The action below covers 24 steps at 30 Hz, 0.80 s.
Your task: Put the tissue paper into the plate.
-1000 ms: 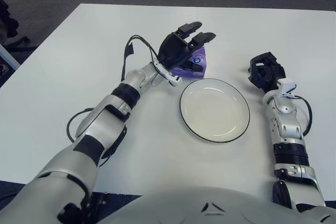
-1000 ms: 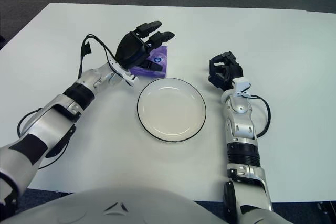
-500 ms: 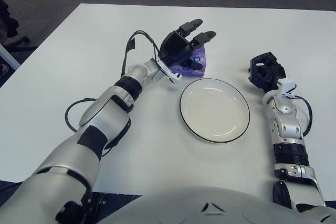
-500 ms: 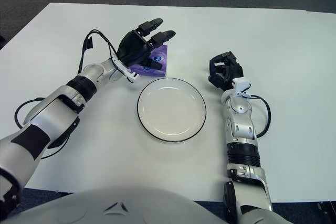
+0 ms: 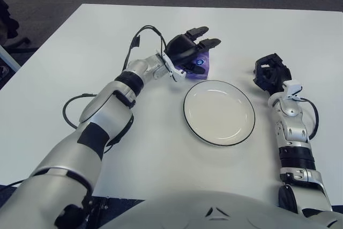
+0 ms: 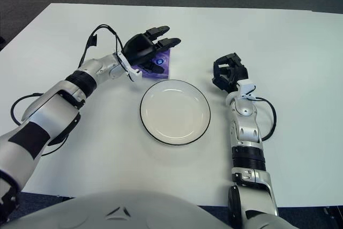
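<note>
Because the plate (image 5: 219, 112) sits nearest the robot's body on the white tabletop (image 5: 80, 89), empty and round with a dark rim, everything that matters lies just beyond its far-left edge. There the purple tissue packet (image 5: 202, 65) lies flat, close to the rim but apart from it, and it is not yet in the plate. The left hand (image 5: 188, 50) is directly over the packet's left part, fingers (image 5: 208, 42) stretched forward and spread, reaching past the packet's far side while the thumb lies across its near part, tip close to its right edge; the hand looks open around the packet rather than closed on it, and whether any finger touches it cannot be told. The packet's long axis cannot be judged, since the hand covers much of it. From the hand, the plate lies toward the robot and to the right, so the carry is likely short. The right hand (image 5: 270, 72) shows to the right of the plate, fingers curled and holding nothing, well farther from the packet than the left.
</note>
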Available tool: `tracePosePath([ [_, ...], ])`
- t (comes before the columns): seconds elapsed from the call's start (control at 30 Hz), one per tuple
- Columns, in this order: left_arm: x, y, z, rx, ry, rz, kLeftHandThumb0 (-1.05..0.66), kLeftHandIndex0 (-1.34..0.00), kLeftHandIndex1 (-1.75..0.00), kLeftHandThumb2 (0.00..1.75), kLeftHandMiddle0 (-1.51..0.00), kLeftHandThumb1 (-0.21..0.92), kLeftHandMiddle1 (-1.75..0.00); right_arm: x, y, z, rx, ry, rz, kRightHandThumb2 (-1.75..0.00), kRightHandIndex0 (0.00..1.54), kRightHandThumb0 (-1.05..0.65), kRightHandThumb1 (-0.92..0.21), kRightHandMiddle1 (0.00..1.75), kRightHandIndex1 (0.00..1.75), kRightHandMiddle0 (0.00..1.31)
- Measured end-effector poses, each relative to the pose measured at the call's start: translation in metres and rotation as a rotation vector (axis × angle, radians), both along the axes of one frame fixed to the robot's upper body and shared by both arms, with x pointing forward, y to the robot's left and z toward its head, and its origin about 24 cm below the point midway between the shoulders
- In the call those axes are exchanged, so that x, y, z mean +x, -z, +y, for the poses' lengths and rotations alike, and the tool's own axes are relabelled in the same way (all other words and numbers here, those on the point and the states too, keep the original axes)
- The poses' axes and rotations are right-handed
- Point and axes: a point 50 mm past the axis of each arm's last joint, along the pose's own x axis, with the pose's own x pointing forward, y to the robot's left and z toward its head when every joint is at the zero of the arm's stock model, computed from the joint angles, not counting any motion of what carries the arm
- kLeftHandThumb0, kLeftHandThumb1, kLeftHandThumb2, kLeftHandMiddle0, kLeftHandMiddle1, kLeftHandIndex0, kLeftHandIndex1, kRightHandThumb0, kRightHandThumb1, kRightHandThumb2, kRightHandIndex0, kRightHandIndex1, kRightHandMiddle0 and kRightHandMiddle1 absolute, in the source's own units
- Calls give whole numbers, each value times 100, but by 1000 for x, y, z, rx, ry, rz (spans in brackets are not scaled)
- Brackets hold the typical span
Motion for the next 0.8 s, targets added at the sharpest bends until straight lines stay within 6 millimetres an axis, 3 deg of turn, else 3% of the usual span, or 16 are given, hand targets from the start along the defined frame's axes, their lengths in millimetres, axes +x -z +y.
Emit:
tracePosePath([
  [0.33, 4, -4, 2, 56, 16, 263, -105, -10, 0, 80, -12, 92, 0, 0, 0, 1, -2, -3, 1, -85, 88, -38, -67, 175, 175, 36],
  [0.8, 10, -5, 16, -3, -1, 576, -105, -9, 0, 80, -11, 92, 0, -1, 1, 1, -2, 8, 7, -85, 88, -38, -67, 175, 175, 36],
])
